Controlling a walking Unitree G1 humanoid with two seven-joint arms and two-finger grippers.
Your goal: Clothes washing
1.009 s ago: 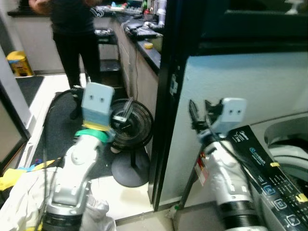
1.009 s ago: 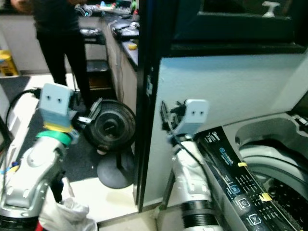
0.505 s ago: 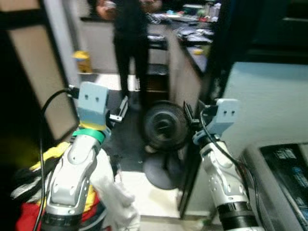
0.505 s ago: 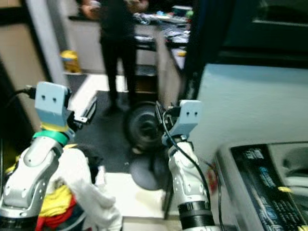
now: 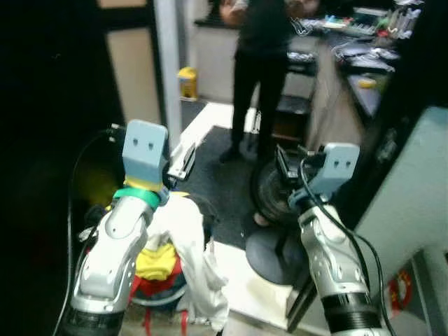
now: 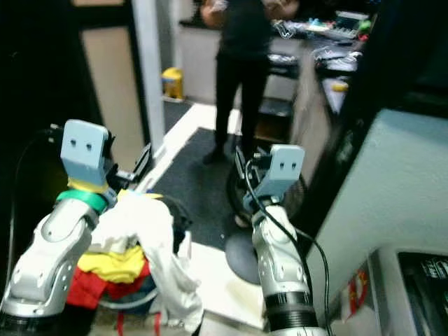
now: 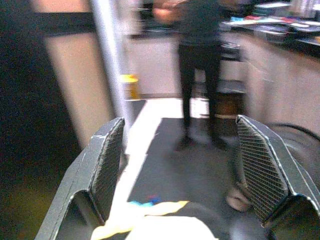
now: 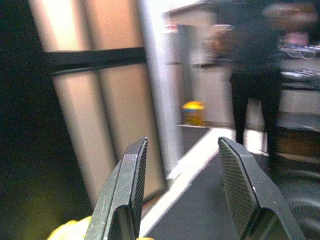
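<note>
Blur softens every view, and the person in dark clothes standing at the far cluttered tabletop is cut off above the shoulders. Darkness swallows the area to the robot's left. A round laundry basket sits on the floor below the left arm, its rim mostly hidden by its load: yellow cloth and red cloth are packed inside, and a crumpled white garment is draped over them, hanging down the basket's right side toward the floor. A black pedestal fan is partly hidden behind the right arm. The left pincer is held above the basket, fingers spread apart and gripping nothing. The right pincer is likewise released and empty, raised in front of the fan.
</note>
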